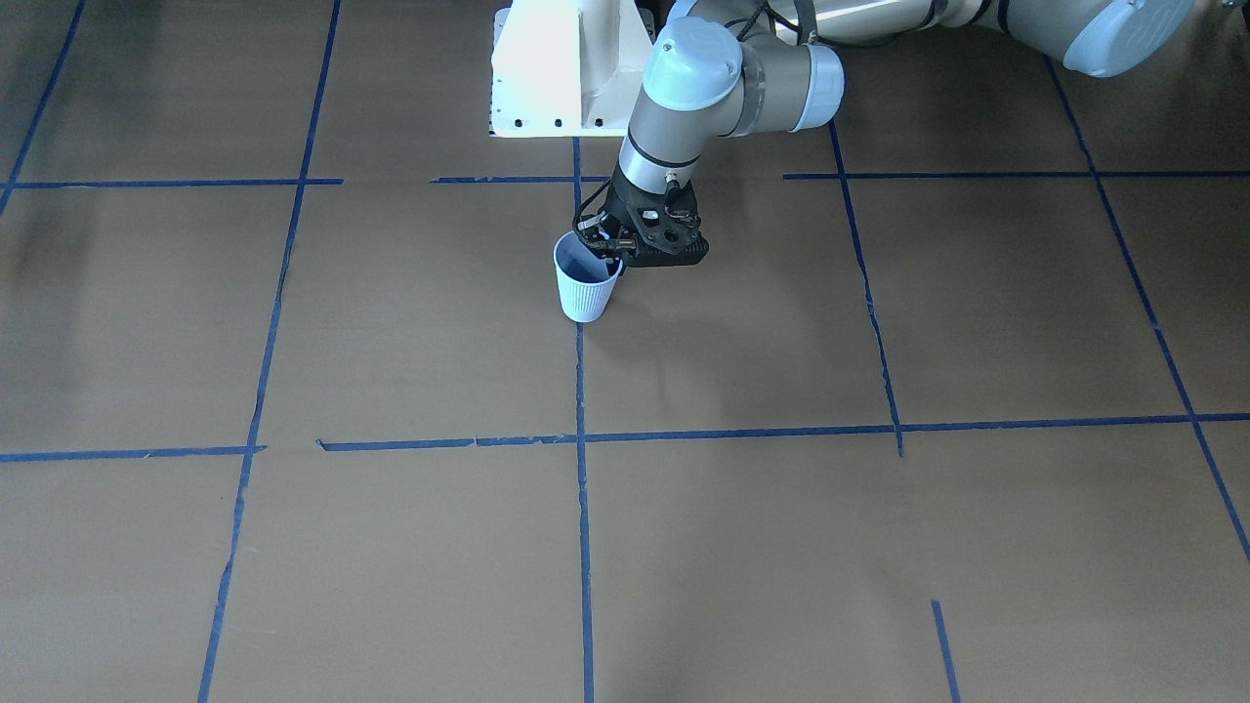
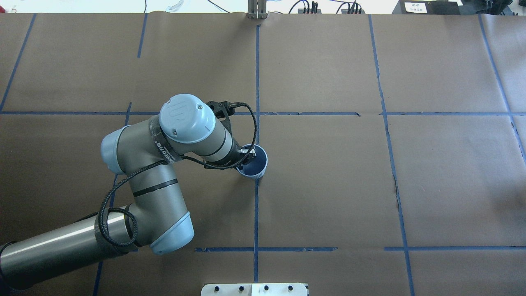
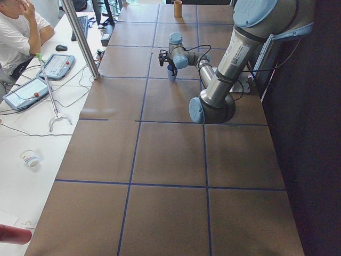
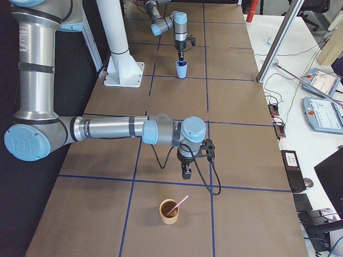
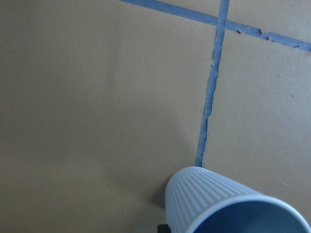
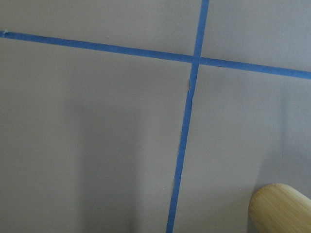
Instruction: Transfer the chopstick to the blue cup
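The pink chopstick (image 4: 179, 204) stands in a tan cup (image 4: 169, 213) on the counter (image 4: 246, 160). In the right-side view its top leans out toward 2 o'clock. The right tool (image 4: 185, 172) hangs at 12 o'clock of that cup, near it but apart; I cannot tell whether its jaws are spread. Well away, toward 12 o'clock, the blue cup (image 4: 182, 69) stands upright with the left tool (image 1: 604, 250) at its rim. Its grip is closed on the rim.
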Controlling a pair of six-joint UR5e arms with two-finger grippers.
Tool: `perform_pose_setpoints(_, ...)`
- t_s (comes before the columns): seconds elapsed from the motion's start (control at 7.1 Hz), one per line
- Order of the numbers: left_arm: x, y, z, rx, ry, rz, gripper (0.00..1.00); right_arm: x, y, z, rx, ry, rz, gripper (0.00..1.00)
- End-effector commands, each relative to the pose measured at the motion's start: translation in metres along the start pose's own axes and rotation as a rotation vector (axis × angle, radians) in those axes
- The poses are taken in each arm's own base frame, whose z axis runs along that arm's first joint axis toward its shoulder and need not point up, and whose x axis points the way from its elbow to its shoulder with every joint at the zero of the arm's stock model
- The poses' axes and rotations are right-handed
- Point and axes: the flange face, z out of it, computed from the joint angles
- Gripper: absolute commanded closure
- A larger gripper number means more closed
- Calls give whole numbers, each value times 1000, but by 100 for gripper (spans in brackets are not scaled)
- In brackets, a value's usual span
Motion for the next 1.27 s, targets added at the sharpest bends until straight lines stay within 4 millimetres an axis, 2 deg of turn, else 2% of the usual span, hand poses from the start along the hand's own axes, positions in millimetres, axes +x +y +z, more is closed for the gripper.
perform_pose_setpoints(0.0,1,8,5,-10,-2,10,93,0,-1,0,0,0,0,0)
perform_pose_setpoints(0.14,2,12,8,9,-6,16,90,1,0,1,-3,-3,3,0)
perform_pose_setpoints(0.28,1,16,12,12,-8,22,66,-5,-1,0,6,-53,1,0)
perform_pose_setpoints(0.56,6,18,1,16,20,30,2,-10,-5,-4,26,-62,-19,0)
perform_pose_setpoints(0.85,15,25,-41,33,91,44,0,-9,0,-2,61,-66,-48,0)
perform_pose_setpoints(1.13,-3,18,-51,48,93,35,0,-11,11,-2,64,-81,-30,0)
